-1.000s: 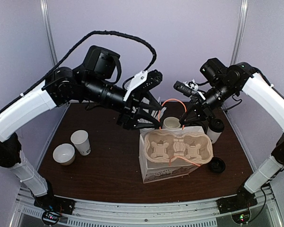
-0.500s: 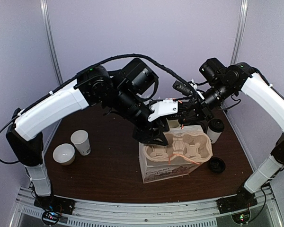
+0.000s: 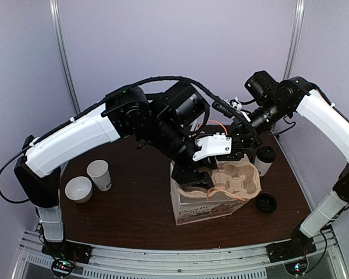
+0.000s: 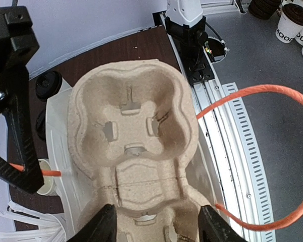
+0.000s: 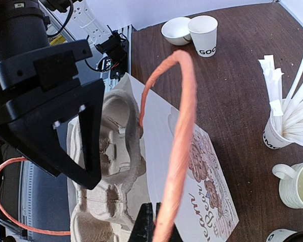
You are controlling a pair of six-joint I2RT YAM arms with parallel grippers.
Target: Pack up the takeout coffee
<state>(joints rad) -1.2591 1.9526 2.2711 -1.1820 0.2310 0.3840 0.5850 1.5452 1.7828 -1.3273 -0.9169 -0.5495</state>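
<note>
Since a second ago the left arm [image 3: 75, 136] has moved slightly to the right in the top view and come down. The left gripper [image 4: 157, 216] now straddles the left end of the pulp carrier [image 4: 136, 116], hiding that end from above. Its fingers stand apart against the carrier's edges; whether they squeeze it I cannot tell.

The right arm [image 3: 328, 122] has not moved. The right gripper [image 5: 154, 227] stays clenched on the orange handle [image 5: 184, 111] of the white paper bag [image 3: 200, 212].

The takeout coffee has not shifted and sits on the table [image 3: 134, 215], outside the bag. The lidded cup [image 3: 263, 161] is just right of the bag, the open cup [image 3: 99, 174] far left, and the loose black lid [image 3: 266, 203] lower right.

The bag's cursive print reads "ream" in part. The open cup shows "GOO". Lidded cups beyond the table [image 4: 289, 27], in the upper right of the left wrist view, show "MOO".
</note>
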